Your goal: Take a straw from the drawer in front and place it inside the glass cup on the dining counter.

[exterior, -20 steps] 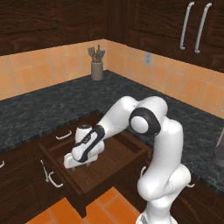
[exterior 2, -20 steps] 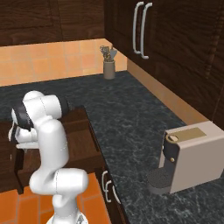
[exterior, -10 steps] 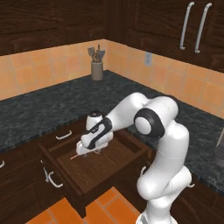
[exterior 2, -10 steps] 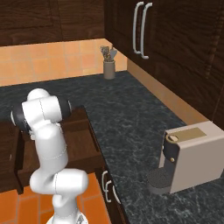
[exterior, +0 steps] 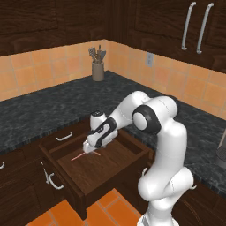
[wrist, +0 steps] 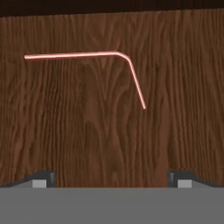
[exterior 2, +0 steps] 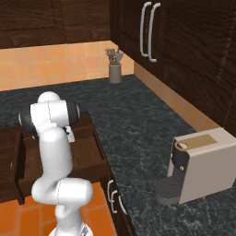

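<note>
- The drawer (exterior: 95, 170) stands pulled out from under the black speckled counter (exterior: 39, 112), its curved silver handle (exterior: 52, 180) on the front panel facing the orange floor tiles (exterior: 106, 207).
- The straw (wrist: 87, 54) lies flat on the drawer's wooden bottom; in the hand view it is a thin pink line with a bend in it (one long arm, one short arm slanting off).
- From the left side the straw (exterior: 79, 156) shows as a faint pink stroke on the drawer floor, just beside the tool.
- The gripper (exterior: 90, 148) hangs low inside the drawer, pointing down, right above the straw.
- Its two dark fingertips (wrist: 43, 178) sit wide apart at the bottom of the hand view, with bare wood between them; the jaws are spread and hold nothing.
- The straw is clear of both fingertips, not touching either.
- From the right side the white arm (exterior 2: 50, 138) bends down over the drawer (exterior 2: 87, 152).
- A utensil jar (exterior: 98, 70) stands at the back of the counter against the orange wall tiles.
- A beige coffee machine (exterior 2: 203, 166) sits on the counter to the robot's right, well apart from the drawer.
</note>
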